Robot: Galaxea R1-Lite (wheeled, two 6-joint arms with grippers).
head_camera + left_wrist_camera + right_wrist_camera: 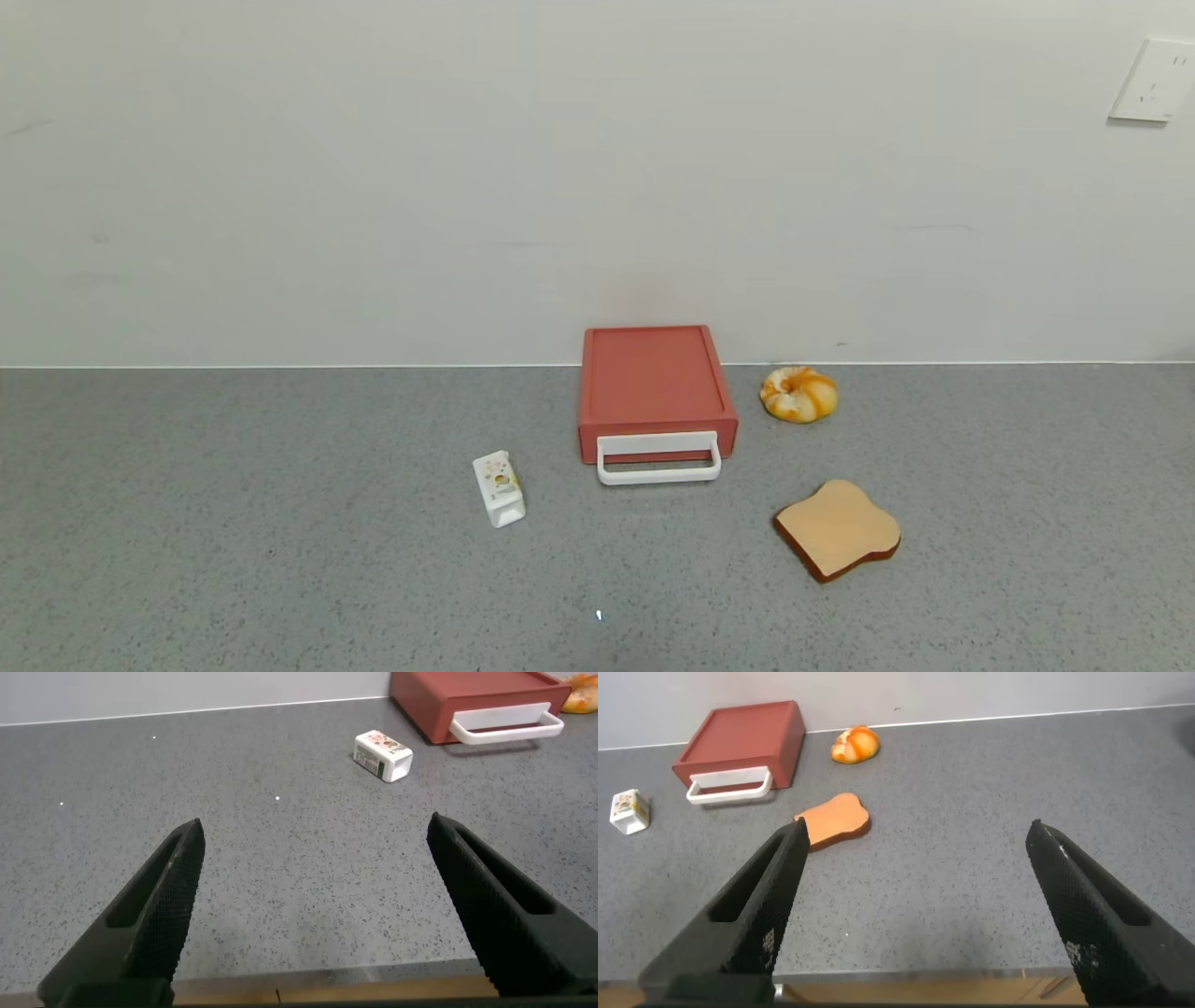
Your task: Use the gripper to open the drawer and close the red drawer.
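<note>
We see the drawer [656, 392] sitting shut on the grey counter [233, 523], its back against the white wall [467, 187], a little right of the middle of the head view. Its white handle [659, 459] loops out from the front face, toward us, and nothing touches it. Just beside the drawer on its left front lies a small white carton [499, 488], tipped on its side. On the drawer's right, near the wall, sits a swirled bun [798, 393], and nearer to us on that side a toast slice [837, 529] lies flat, apart from both the bun and the drawer. A white wall socket [1154, 80] shows at the upper right. Neither arm appears in the head view. In the left wrist view we find the left gripper [313, 905] hovering high over bare counter with its jaws spread wide and holding nothing, the carton and drawer well beyond it. In the right wrist view the right gripper [920, 910] likewise gapes wide and empty above the counter, with the toast, bun and drawer farther off past its fingers [761, 905].
</note>
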